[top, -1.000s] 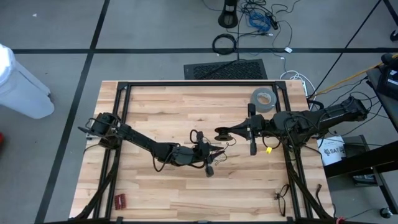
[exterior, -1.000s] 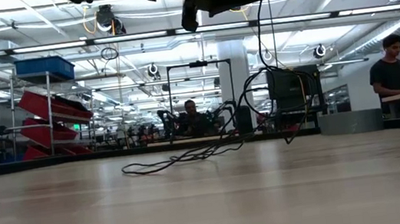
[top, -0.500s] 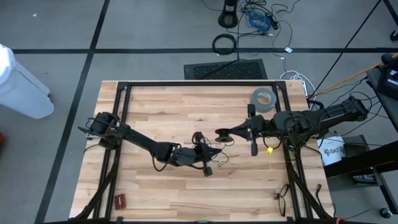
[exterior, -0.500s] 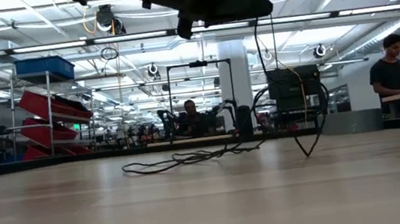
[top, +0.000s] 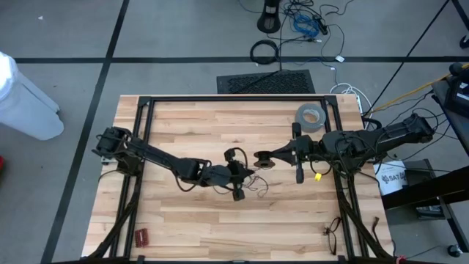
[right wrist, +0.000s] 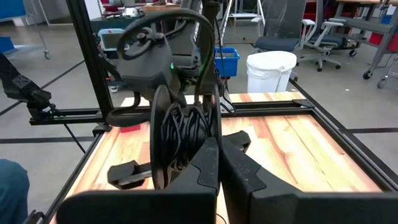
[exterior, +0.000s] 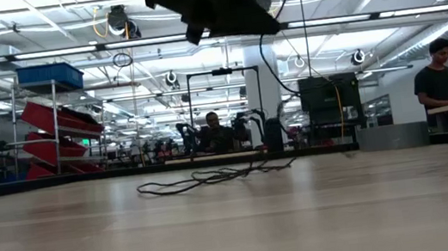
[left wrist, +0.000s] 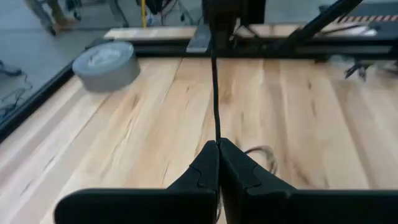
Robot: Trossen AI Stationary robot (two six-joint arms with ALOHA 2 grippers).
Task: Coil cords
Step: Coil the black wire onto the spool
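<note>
At the middle of the wooden table (top: 183,125), the two grippers faced each other with only a small gap between them. The left gripper (top: 245,174) had its fingers (left wrist: 205,168) pressed tightly together on the thin black wire (left wrist: 215,93), which ran taut from the fingertips straight toward the right arm. The right gripper (top: 258,158), just to the right and slightly farther back, was clenched on a dark spool (right wrist: 180,140) wound with many turns of the same wire. Loose wire (top: 256,186) lay in slack loops on the wood just near of the two grippers, and in the low view it trailed flat across the tabletop (exterior: 213,177). A grey tape roll (top: 310,115) sat near the table's far right corner, well apart from both grippers. A small red object (top: 141,236) lay at the near left edge. Beyond the table, a person (exterior: 441,79) stood at a desk on the right.
</note>
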